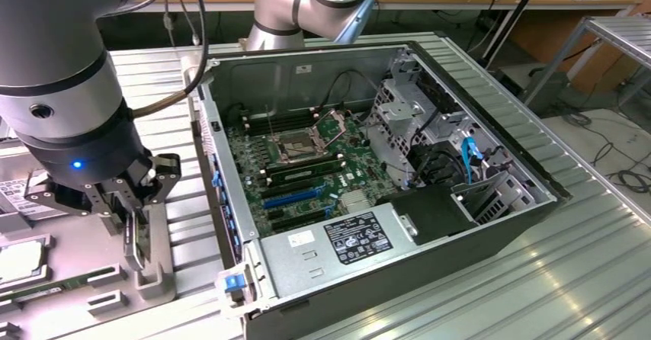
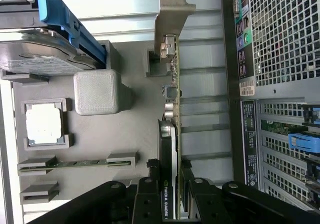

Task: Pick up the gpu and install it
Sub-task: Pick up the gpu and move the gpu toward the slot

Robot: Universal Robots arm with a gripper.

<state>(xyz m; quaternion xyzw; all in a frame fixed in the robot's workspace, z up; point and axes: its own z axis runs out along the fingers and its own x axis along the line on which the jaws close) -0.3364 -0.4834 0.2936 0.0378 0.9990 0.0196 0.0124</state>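
Note:
The gpu [image 2: 170, 99] is a thin dark card standing on edge on the grey parts tray [image 2: 125, 134], its silver end bracket [image 2: 172, 14] pointing away from the wrist. My gripper [image 2: 169, 171] is shut on it, one finger [image 2: 151, 176] against each face near the fan end. In the exterior view the gripper [image 1: 130, 214] hangs at the left with the gpu [image 1: 139, 245] upright between its fingers, just above a grey holder [image 1: 155, 287]. I cannot tell whether the card's lower edge rests in the holder. The open computer case [image 1: 428, 58] lies to the exterior view's right of it.
Inside the case are the motherboard [image 1: 305, 157], blue expansion slots [image 1: 290, 197], a power supply [image 1: 356, 237] and drive cages [image 1: 407, 119]. The tray also carries a hard drive [image 2: 45, 54] in a blue carrier, a processor [image 2: 45, 124], a memory stick [image 2: 75, 162] and a grey block [image 2: 97, 91].

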